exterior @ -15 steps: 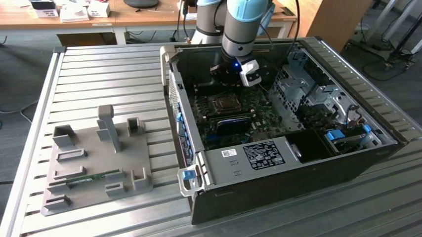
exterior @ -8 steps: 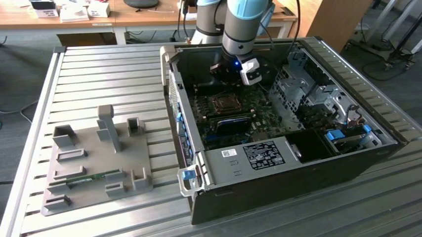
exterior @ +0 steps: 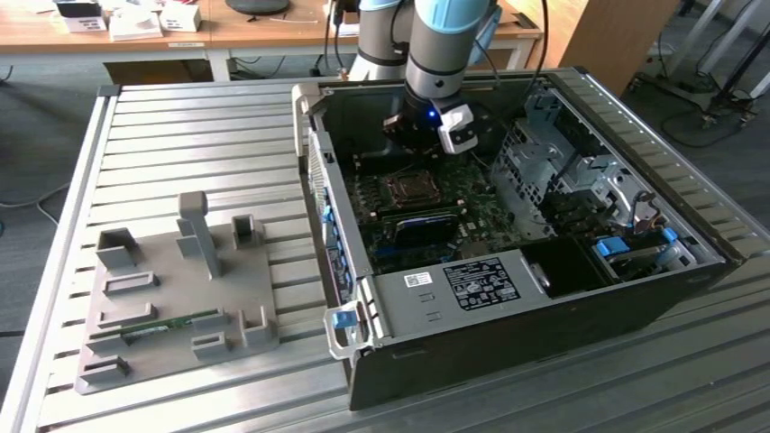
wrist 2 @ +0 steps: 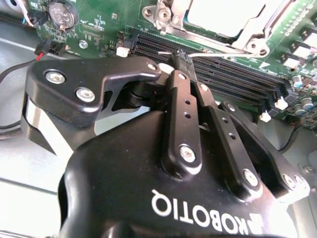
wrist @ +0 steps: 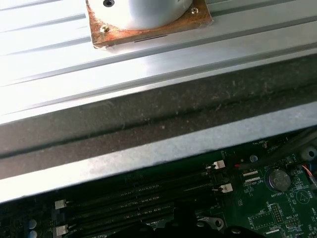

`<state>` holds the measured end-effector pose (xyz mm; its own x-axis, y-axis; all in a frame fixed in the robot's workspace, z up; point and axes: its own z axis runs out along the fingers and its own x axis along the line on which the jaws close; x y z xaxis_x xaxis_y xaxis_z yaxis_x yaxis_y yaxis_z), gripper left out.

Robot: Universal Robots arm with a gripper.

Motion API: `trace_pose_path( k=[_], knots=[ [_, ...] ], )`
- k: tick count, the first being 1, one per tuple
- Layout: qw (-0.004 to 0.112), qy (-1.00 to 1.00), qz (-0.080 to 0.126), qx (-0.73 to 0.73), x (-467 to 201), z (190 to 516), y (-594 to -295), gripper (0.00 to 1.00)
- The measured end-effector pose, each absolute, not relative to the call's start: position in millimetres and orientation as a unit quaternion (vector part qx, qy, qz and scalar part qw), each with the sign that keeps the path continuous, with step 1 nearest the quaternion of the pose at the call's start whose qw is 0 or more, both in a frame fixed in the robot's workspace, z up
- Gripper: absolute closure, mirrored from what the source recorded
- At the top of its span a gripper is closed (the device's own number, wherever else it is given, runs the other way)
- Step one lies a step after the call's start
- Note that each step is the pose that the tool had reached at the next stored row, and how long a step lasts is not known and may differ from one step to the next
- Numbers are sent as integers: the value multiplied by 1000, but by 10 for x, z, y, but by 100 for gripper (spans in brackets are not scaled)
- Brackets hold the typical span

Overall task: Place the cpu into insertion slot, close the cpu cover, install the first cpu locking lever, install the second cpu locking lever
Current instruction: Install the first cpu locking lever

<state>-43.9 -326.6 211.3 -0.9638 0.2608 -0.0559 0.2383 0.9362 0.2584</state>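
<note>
Second wrist view: the jaws are pressed together, no gap showing between the two black fingers. Their tips sit at a thin silver wire lever that runs out to either side of them, just above the long black memory slots. Whether the tips pinch the wire or only touch it, I cannot tell. Just beyond the tips lies the cpu, its pale metal top seated in the socket, with the silvery cover framing it. A coin cell sits on the green board, well to one side.

From the exterior view, the arm reaches down into the open case, which lies on the slatted bench. The slot is near the middle of the board, just below the arm's end. A grey fixture lies on the bench at the exterior view's left, apart from the case.
</note>
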Motion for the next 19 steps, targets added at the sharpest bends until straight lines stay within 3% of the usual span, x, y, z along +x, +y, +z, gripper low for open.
trace_pose_path(
  k=[19],
  knots=[
    [46,983,126,128,-439,2118,-3248,89]
  ],
)
